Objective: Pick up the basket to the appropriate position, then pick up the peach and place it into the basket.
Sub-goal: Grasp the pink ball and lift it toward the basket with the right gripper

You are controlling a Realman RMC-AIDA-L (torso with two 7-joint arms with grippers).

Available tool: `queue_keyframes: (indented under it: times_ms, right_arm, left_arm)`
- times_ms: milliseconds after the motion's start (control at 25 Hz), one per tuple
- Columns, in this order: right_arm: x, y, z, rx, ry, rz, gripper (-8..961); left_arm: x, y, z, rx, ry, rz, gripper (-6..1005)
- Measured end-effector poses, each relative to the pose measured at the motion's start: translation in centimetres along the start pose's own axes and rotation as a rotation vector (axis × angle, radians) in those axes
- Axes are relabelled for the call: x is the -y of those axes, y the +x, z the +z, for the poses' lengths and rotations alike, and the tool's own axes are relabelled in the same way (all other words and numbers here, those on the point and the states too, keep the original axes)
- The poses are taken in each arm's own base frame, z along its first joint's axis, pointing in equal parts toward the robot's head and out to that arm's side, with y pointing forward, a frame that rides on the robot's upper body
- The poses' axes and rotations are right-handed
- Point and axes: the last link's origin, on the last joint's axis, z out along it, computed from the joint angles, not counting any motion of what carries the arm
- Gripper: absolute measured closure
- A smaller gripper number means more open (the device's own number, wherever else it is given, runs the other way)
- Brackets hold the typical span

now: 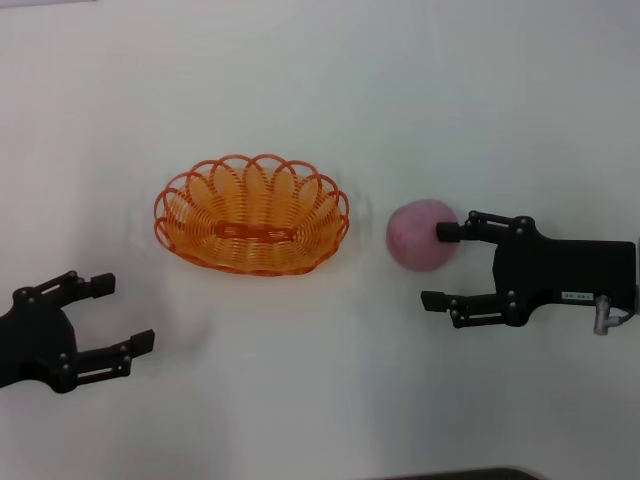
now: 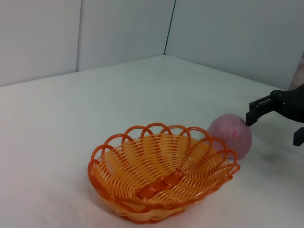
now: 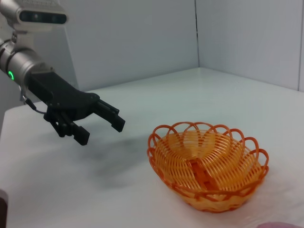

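The orange openwork basket [image 1: 252, 160] stands empty on the white table, left of the middle. The pink peach [image 1: 420, 238] lies on the table just right of it, a small gap between them. My right gripper [image 1: 441, 266] is open beside the peach's right side; its far fingertip [image 1: 449, 232] touches or overlaps the peach, and the near finger is apart from it. My left gripper [image 1: 125, 313] is open and empty, near and left of the basket. The left wrist view shows the basket [image 2: 156, 127], the peach [image 2: 231, 134] and the right gripper [image 2: 274, 127]. The right wrist view shows the basket [image 3: 190, 125] and the left gripper [image 3: 100, 131].
The white table [image 1: 320, 80] stretches around the things. White walls with a corner seam [image 2: 170, 26] close off its far sides. A dark edge [image 1: 460, 474] shows at the near rim of the head view.
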Motion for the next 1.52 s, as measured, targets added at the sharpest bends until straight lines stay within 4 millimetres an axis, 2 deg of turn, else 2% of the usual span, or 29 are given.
queue_keyframes:
  times_ms: [280,600,800,1120,1520]
  right_arm:
    - [1.1,-2.1,-1.9,-0.014,-0.037,0.2,16]
    - [2.0,-3.7,-2.5,-0.071,-0.045,0.265,16]
    - [3.2,-5.1,-2.6,-0.193,-0.041,0.225,15]
    - [5.2,-9.0,-2.7,-0.329,-0.028,0.118,15]
    - [6.4,-11.9,0.2,-0.488,-0.074,0.006,12]
  left_arm:
    - [0.1,0.0,0.0,0.001,0.004,-0.002,112]
    - [0.0,-0.1,-0.3,-0.001,0.01,-0.008,111]
    - [0.0,-0.2,-0.3,0.001,0.01,-0.008,111]
    - [0.0,-0.4,-0.2,0.016,0.006,-0.008,112]
    - [0.0,-0.4,-0.2,0.026,0.003,-0.009,112]
